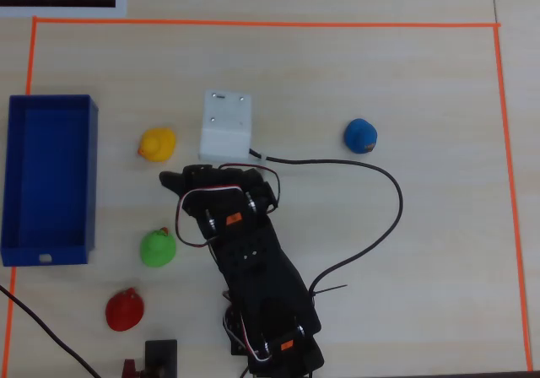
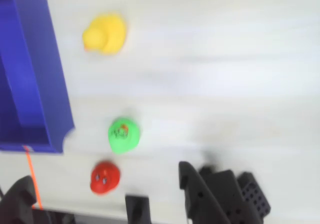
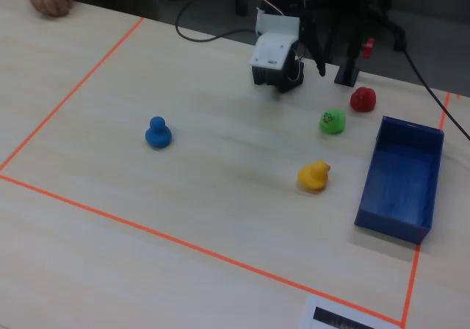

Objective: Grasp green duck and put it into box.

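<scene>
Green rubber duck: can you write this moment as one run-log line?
small lime-green rubber duck: on table, untouched | deep-blue open-topped box: empty | claw: open, holding nothing, short of duck | stage: approach

duck [image 1: 158, 248] grn | box [image 1: 49, 108] blue | ducks: ylw [image 1: 158, 143], red [image 1: 125, 310], blue [image 1: 360, 135]

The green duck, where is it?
In the overhead view the green duck sits on the table between the yellow duck and red duck, right of the box.
</scene>
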